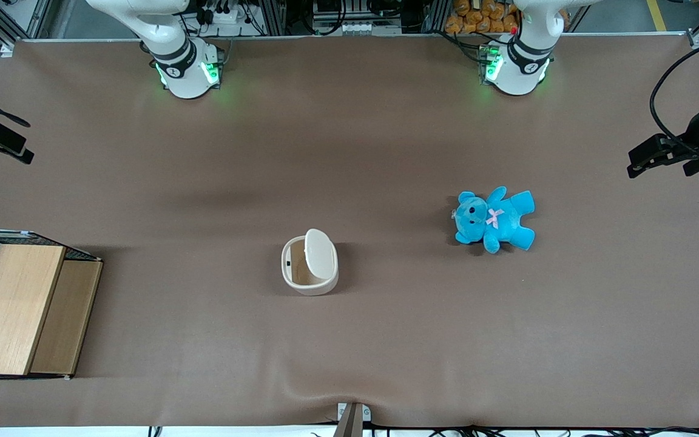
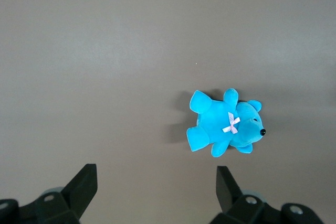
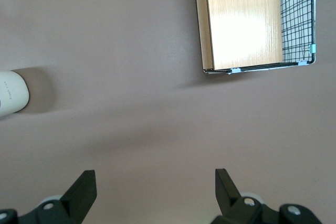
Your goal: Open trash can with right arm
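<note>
Right wrist view: gripper (image 3: 152,195) spread wide above table (image 3: 131,51).

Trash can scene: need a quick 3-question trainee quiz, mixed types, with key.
1. True or false: the trash can has its lid shut flat.
2. Pick one. The gripper is: A) shut on the lid; B) open over the table, apart from the trash can; C) resting inside the trash can.
3. Fill in: seen from the trash can, the blue teddy lies toward the ____ arm's end of the table.

Key: 1 false, the lid stands up and the inside shows. 2 B. 3 left.
</note>
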`<state>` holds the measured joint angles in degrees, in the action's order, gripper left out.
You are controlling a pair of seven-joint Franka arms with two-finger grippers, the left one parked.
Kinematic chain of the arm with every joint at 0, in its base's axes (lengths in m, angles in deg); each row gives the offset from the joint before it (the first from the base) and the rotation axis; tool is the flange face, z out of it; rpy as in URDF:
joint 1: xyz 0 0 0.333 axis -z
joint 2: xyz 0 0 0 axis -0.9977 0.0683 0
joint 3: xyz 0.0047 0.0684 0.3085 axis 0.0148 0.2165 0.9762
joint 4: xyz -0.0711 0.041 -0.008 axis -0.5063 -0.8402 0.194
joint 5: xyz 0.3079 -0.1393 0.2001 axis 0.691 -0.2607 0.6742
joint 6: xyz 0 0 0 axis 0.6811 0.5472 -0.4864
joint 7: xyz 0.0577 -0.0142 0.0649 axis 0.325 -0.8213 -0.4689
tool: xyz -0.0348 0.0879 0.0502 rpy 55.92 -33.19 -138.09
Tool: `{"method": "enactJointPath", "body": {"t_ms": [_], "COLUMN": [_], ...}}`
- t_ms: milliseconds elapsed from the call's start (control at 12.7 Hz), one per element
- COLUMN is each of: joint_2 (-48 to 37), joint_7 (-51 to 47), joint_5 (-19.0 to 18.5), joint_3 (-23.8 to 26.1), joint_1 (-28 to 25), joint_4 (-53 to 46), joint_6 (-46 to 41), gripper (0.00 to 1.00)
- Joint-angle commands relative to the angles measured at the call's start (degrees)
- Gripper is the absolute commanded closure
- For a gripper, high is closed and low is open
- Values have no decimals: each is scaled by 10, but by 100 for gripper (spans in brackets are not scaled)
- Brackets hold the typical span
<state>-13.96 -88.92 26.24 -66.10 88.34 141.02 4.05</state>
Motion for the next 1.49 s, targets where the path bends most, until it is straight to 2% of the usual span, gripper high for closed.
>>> {"method": "enactJointPath", "body": {"t_ms": [0, 1414], "joint_2": [3, 10], "joint_7": [6, 32], "joint_5": [-3, 5], "joint_3": [-5, -4], "joint_1": [-6, -8], "joint_4": [-8, -7], "joint_6": [-1, 0], "gripper": [0, 0]}}
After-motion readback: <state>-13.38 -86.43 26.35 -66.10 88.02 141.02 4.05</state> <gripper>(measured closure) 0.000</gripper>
